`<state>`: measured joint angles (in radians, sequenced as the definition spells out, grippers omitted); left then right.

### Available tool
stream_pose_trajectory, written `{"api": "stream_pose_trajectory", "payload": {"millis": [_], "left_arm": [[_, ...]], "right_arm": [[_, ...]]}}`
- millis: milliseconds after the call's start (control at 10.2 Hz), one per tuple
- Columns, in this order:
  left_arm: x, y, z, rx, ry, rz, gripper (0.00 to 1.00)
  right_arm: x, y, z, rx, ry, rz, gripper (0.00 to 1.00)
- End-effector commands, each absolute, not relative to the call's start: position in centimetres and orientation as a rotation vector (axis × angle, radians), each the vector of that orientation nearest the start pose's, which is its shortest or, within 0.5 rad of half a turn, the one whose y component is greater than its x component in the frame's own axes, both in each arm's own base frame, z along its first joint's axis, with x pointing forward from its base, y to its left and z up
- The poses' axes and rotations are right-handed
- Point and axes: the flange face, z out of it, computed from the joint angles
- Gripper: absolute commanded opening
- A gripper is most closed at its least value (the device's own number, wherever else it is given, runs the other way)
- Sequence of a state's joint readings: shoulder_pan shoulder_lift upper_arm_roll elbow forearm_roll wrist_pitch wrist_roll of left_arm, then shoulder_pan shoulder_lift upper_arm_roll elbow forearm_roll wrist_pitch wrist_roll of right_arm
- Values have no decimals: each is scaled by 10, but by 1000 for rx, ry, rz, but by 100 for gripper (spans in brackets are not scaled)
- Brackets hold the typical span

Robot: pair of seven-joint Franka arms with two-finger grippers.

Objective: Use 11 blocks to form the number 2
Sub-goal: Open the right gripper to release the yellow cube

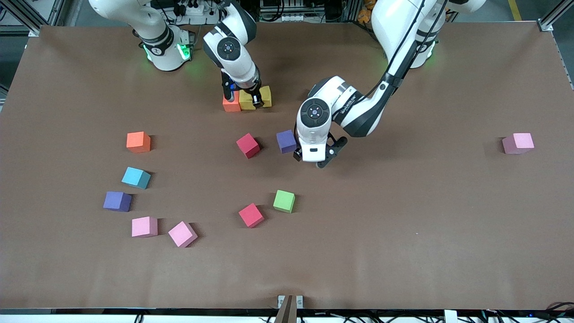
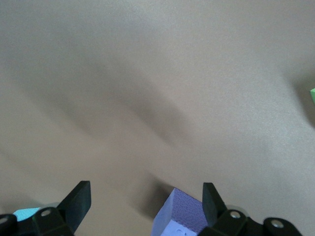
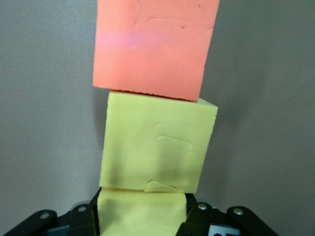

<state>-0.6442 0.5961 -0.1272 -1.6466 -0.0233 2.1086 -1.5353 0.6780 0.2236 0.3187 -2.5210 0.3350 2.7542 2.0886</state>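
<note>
Closing the 2's top row near the table's robot-side edge: right gripper (image 1: 256,99) clamped on end yellow block (image 1: 265,96), awaiting release; left gripper (image 1: 319,158) spread wide beside purple block (image 1: 286,141).

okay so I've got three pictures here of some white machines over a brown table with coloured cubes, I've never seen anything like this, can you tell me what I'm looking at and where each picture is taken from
These are two robot arms, each ending in a two-finger gripper, at a brown table. The wide picture comes from a high camera facing them. The other two come from cameras on the arms' wrists.

The right gripper is shut on a yellow block, setting it against another yellow block that touches an orange block: a row of three, apparently the start of a block digit.

The left gripper is open, low over the table beside a purple block, holding nothing.

Loose cubes lie scattered: orange, light blue, green, another purple, two red and three pink, one of these alone toward the left arm's end.
</note>
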Motion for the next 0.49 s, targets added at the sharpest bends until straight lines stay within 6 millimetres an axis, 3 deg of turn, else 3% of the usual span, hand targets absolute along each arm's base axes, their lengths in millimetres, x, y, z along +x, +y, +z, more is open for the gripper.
{"api": "stream_pose_trajectory", "payload": {"millis": [0, 293, 391], "left_arm": [[489, -462, 258, -2824, -1142, 184, 100], [489, -463, 258, -2825, -1140, 185, 100], [489, -463, 257, -2825, -1140, 186, 100]], "right_arm": [[253, 382, 201, -2268, 2074, 292, 0], [252, 382, 200, -2276, 2068, 293, 2], [252, 382, 200, -2290, 2060, 295, 44]]}}
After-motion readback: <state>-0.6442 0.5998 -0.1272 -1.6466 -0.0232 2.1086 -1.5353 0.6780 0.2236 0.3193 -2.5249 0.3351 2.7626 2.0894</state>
